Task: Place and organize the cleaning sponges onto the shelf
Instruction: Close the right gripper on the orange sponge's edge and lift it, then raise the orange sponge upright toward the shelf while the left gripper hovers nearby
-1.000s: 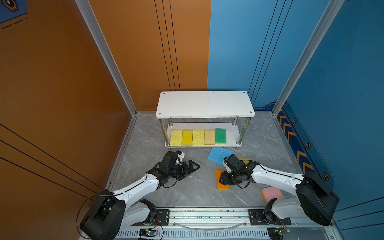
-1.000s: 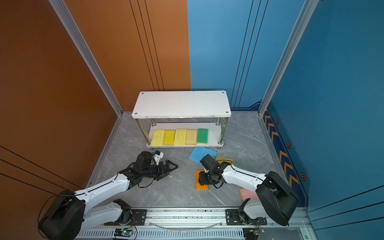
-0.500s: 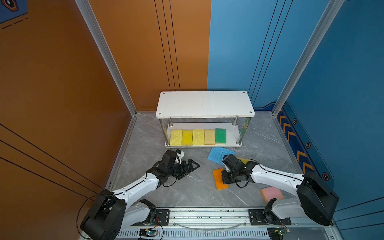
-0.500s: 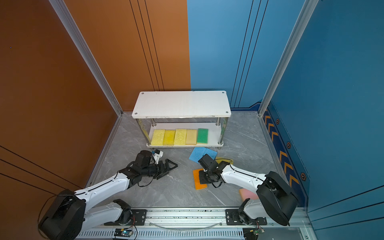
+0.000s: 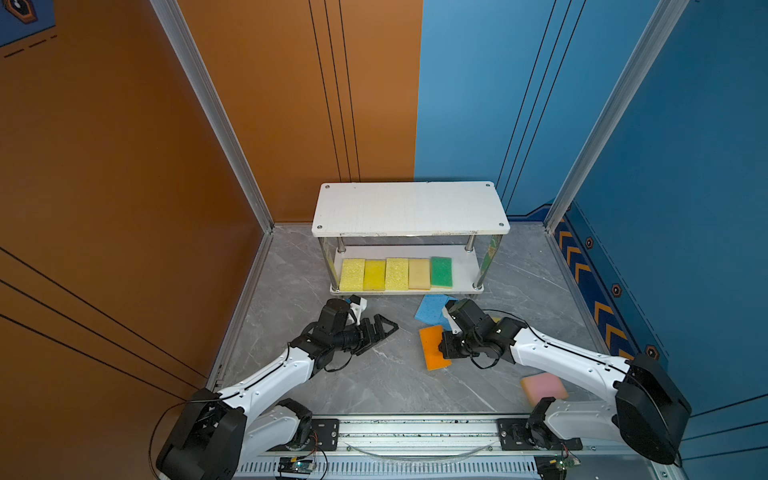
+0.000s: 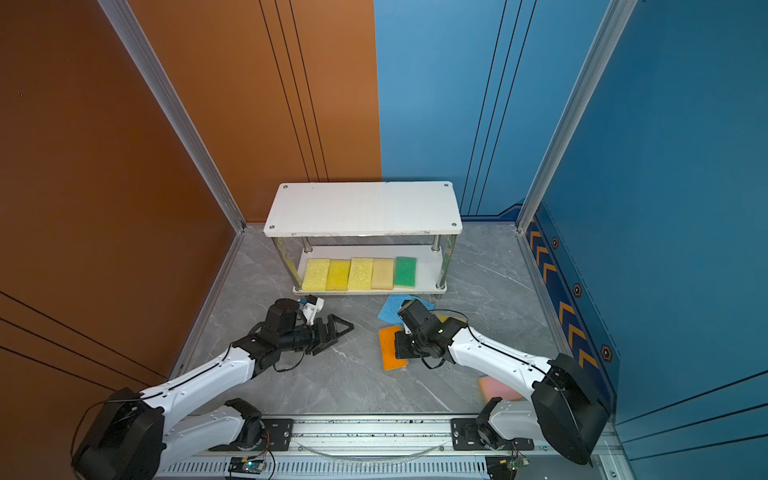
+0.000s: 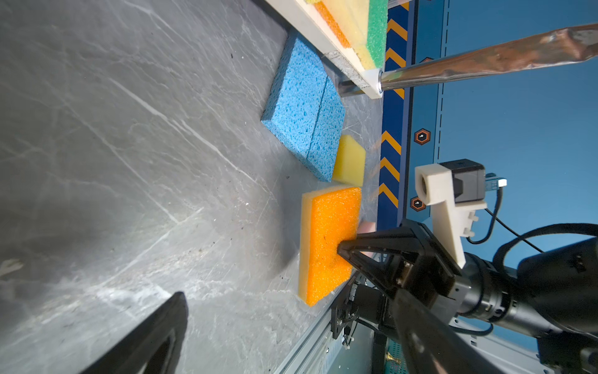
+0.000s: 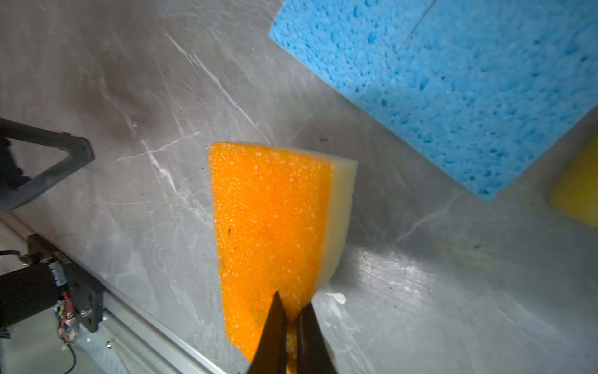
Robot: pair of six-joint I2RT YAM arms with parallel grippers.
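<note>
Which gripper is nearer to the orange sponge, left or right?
Right. The right gripper is shut on an edge of the orange sponge; the left gripper stands open to its left in both top views, not touching.

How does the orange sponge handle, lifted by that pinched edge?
Probably soft: the orange sponge dents where the right gripper pinches it. Likely light, being porous foam. Its rough face should resist slipping, though it may sag.

Three yellow sponges point(image 6: 338, 274), a beige sponge point(image 6: 382, 273) and a green sponge point(image 6: 405, 272) lie in a row on the lower board of the shelf point(image 6: 361, 208). Above the table point(image 6: 353, 386), the right pincer point(image 6: 400, 345) clamps the orange sponge point(image 6: 388, 351) near the blue sponges point(image 6: 388, 309). The left pincer point(image 6: 338, 330) hangs apart from them, jaws spread.
</note>
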